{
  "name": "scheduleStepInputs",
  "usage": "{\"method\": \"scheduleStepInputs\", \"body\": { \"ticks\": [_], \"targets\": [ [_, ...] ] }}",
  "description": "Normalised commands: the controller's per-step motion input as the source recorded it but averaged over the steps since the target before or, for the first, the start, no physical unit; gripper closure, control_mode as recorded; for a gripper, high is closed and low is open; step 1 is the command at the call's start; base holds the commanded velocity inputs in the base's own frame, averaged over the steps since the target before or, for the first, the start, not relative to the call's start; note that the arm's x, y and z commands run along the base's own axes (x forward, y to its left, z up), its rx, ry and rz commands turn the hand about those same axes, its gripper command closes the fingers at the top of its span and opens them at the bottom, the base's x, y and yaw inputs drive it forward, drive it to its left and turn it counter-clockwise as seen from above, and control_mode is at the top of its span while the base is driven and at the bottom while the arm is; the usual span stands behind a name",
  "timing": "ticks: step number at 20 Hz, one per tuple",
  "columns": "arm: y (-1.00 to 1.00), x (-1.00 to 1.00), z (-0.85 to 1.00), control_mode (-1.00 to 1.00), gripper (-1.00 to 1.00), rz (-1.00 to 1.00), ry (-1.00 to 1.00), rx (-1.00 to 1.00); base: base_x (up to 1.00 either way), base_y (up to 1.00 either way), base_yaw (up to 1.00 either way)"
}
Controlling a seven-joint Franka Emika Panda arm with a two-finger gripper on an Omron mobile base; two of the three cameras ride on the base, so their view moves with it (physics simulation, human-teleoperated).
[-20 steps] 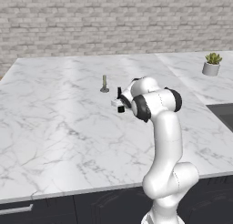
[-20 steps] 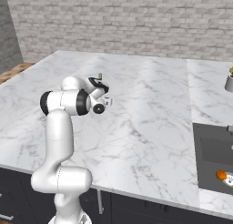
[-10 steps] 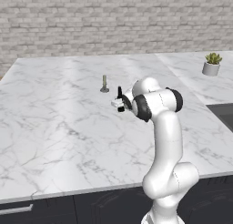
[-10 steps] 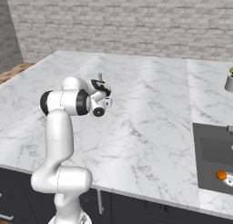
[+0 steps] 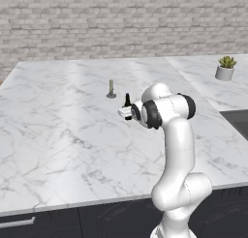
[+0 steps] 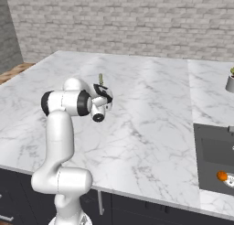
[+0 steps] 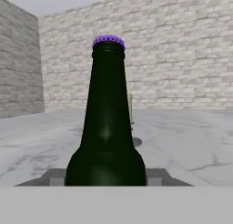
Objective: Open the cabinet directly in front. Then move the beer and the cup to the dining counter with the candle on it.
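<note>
My gripper (image 5: 127,112) is shut on the beer (image 5: 127,100), a dark green bottle with a purple cap, and holds it upright over the dining counter (image 5: 58,135). The hand view has the beer (image 7: 107,127) close up between the fingers. Just beyond the bottle the candle (image 5: 111,89) stands on its small round base. From the right base view, the gripper (image 6: 104,95) hangs in front of the candle (image 6: 100,77) above the white marble dining counter (image 6: 151,119). A sliver of the candle (image 7: 130,110) peeks out behind the bottle. The cabinet and the cup are out of view.
A potted plant (image 5: 225,68) sits at the counter's far right. A dark recessed basin (image 6: 215,151) with a small orange thing (image 6: 221,175) lies at the right edge. A brick wall (image 5: 121,24) runs behind. Wide bare marble spreads left of the candle.
</note>
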Motion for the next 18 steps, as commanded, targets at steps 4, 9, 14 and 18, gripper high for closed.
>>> {"method": "scheduleStepInputs", "body": {
  "ticks": [4, 9, 14, 18],
  "targets": [
    [0.0, 0.0, 0.0, -1.0, 1.0, 0.0, 0.0, 0.0, 0.0, 0.0, 0.0],
    [0.0, 0.0, 0.03, -1.0, -1.0, -0.01, 0.0, 0.0, 0.0, 0.0, 0.0],
    [0.0, 0.0, 0.48, -1.0, -1.0, 0.0, 0.0, 0.01, 0.0, 0.0, 0.0],
    [0.0, 0.0, 0.62, -1.0, -1.0, 0.0, 0.0, 0.0, 0.0, 0.0, 0.0]
  ]
}}
